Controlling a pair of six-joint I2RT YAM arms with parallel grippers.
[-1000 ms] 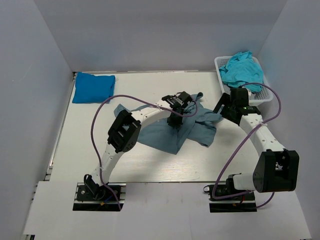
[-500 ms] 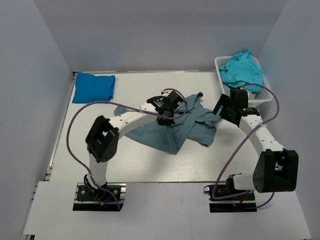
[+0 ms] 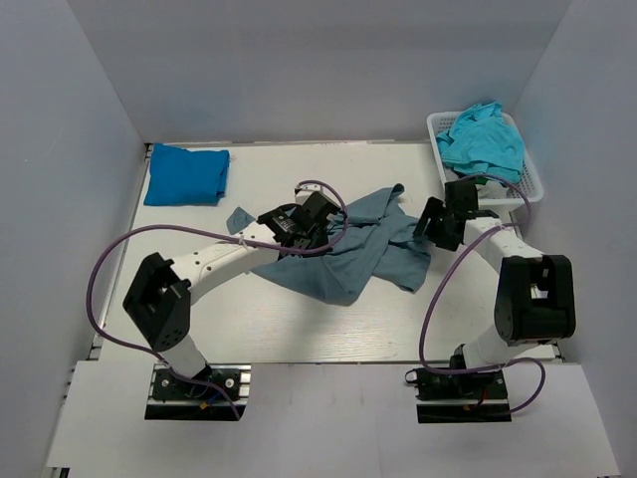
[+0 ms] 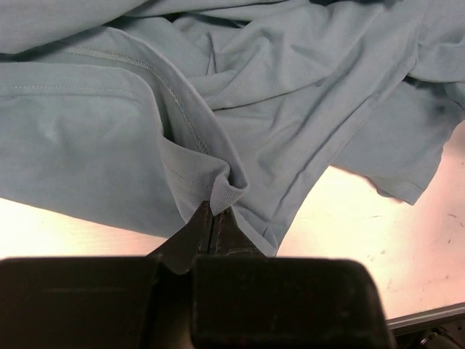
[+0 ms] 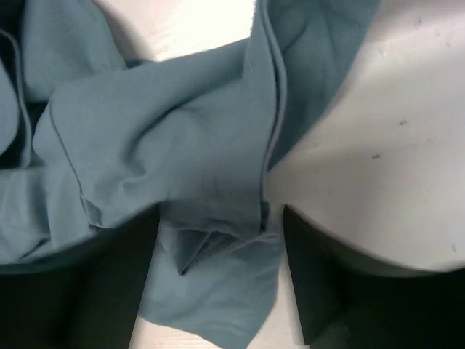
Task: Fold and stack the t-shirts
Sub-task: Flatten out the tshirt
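Although dumped crumpled mid-table, large dusty grey-blue cloth t-shirt [image 3: 358, 261] clearly the item being worked. Left gripper [image 4: 215, 209] clamped tight on a hem corner at left part of heap, likely to drag that edge out flat. Right gripper [image 5: 218, 247] over right edge of same shirt, jaws wide, straddling a folded seam, not gripping yet; probably lining up a second corner. Bright blue folded t-shirt [image 3: 186, 175] parked far left, seemingly start of stack. Turquoise t-shirts [image 3: 481, 139] bunched in white plastic mesh basket [image 3: 530, 191] far right, waiting. Fold not begun; needs spreading first. Risk: thin pinch slipping off.
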